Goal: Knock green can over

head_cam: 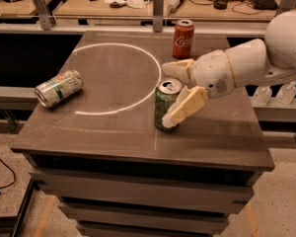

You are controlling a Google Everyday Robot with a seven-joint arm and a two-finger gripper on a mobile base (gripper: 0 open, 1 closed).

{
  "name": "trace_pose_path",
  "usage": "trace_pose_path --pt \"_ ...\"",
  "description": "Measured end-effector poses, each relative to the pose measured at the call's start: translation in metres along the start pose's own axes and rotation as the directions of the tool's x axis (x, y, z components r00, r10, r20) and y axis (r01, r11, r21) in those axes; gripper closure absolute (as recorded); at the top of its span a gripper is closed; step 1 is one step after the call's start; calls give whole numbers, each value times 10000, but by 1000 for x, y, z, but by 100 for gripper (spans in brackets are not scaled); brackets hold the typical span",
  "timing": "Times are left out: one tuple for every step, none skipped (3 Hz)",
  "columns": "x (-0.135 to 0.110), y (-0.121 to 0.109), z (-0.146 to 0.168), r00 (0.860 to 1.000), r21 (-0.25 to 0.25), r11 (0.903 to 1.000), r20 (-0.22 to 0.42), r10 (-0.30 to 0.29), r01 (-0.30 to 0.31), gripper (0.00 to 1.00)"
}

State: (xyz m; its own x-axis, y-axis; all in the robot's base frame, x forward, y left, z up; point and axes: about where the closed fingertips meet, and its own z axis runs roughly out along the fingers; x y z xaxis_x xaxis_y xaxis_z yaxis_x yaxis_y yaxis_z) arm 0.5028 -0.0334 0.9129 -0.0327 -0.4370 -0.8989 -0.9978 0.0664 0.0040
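The green can stands upright near the middle of the brown table, dark green with a silver top. My gripper comes in from the right on a white arm and is open. Its near finger lies against the can's right front side. Its far finger reaches just behind the can's top. The can sits between the two fingers.
A red cola can stands upright at the back of the table. A pale silver-white can lies on its side at the left. A white circle is painted on the tabletop. Benches with clutter stand behind.
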Motion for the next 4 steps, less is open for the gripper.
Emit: trace_pose_path --pt "4 1 9 9957 -492 9970 686 629 -596 0" --pt "4 1 10 9949 -533 9966 752 675 -636 0" --pt "2 2 11 9951 -568 9965 747 655 -613 16" --pt "1 3 13 9952 -602 9964 742 634 -590 39"
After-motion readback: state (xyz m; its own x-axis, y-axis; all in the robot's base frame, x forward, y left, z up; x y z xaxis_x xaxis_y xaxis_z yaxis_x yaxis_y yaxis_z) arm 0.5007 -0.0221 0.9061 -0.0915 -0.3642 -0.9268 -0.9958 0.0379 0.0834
